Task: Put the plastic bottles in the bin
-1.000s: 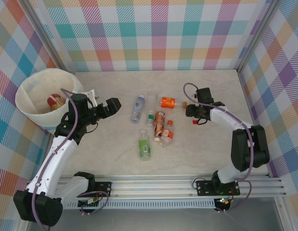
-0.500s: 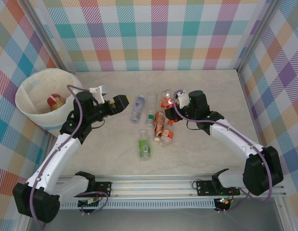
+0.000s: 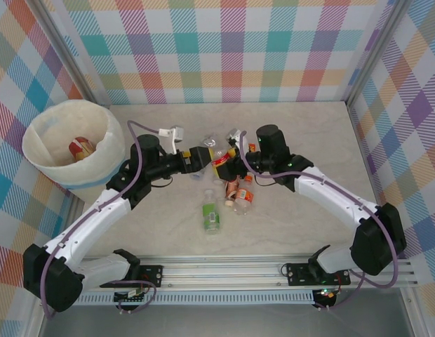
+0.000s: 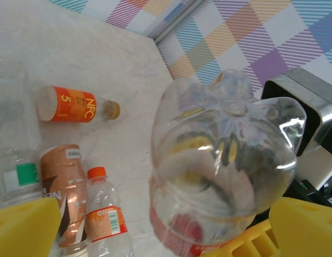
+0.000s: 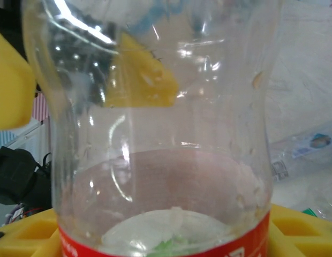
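Well, the right gripper (image 3: 233,159) is holding a clear bottle with a red label (image 3: 221,161) over the middle of the table (image 3: 309,126). The left gripper (image 3: 205,156) is wide open, and that bottle is between its yellow fingers (image 4: 21,227). Other bottles (image 3: 236,188) lie just below. The bin (image 3: 98,167) sits far left with one bottle inside (image 3: 80,147).

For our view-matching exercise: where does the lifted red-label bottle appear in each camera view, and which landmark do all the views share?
Top external: the bottle is near the picture's centre.
Left wrist: centre-right, its base towards the camera.
Right wrist: close up across the middle, red label along the bottom.
Shared landmark: the yellow left fingers either side of the bottle.
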